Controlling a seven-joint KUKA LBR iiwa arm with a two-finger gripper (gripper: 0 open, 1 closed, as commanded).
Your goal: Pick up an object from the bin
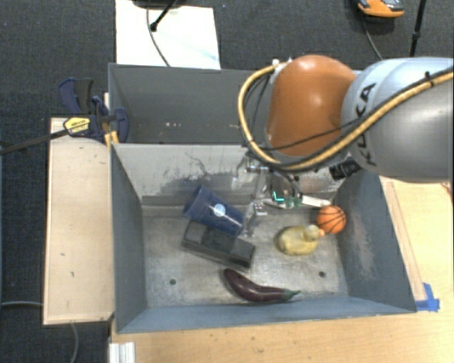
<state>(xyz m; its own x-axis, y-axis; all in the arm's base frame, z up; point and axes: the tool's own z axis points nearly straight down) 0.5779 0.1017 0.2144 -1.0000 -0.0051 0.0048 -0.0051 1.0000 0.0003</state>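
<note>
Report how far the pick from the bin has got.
Done: the hand is down in the bin, right beside the blue cup near its middle. Under way: nothing is lifted yet; the cup, black box, eggplant, duck and ball all lie on the floor. Left: take one thing, likely the cup, and raise it out.

The floor (pixel 42 42) is a dark charcoal carpet with a fine woven texture, evenly lit from above. A thin black cable (pixel 28 144) crosses it at the left. Another black cable (pixel 416 28) runs down from the top edge at the right, beside an orange and black object (pixel 381 7) cut off by that edge.
</note>
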